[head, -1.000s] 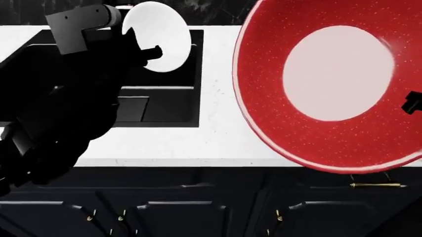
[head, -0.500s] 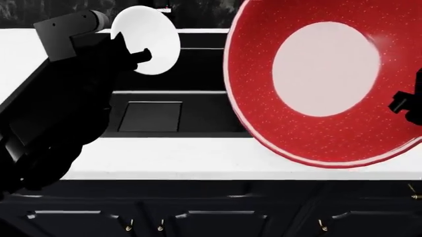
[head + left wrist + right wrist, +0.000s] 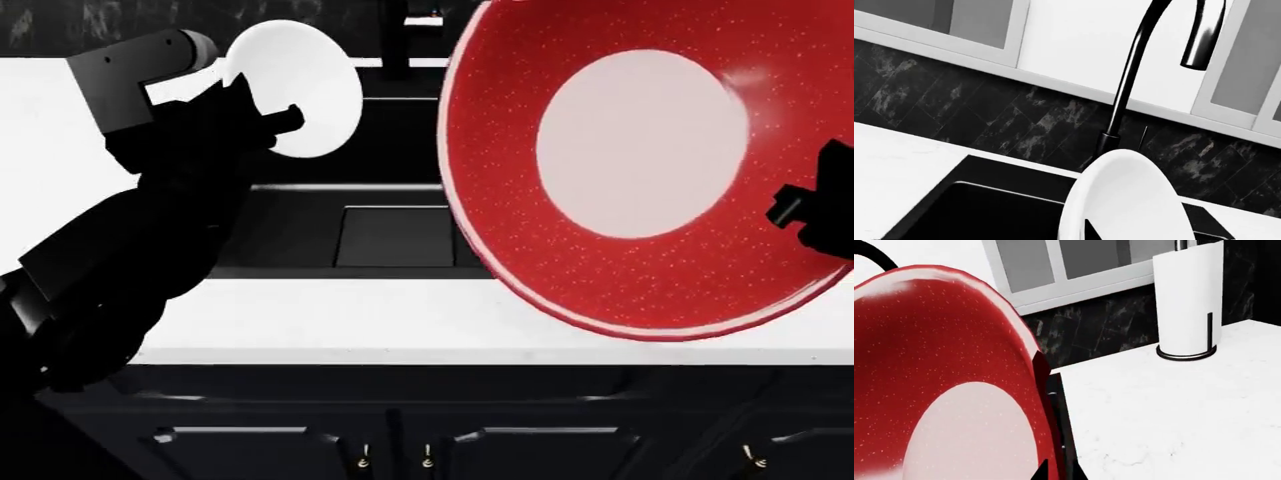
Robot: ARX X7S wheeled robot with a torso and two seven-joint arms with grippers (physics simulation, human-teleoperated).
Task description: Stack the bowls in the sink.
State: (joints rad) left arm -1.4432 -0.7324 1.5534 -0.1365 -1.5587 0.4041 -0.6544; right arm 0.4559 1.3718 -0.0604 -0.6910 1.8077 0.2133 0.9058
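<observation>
Both bowls are held aloft above the sink, neither yet set down: the white bowl is clamped by its rim in the left gripper at eight o'clock, the red bowl gripped on edge by the right gripper at three o'clock. Nothing is stacked; lowering the red bowl into the basin and nesting the white one inside it appear to remain.
</observation>
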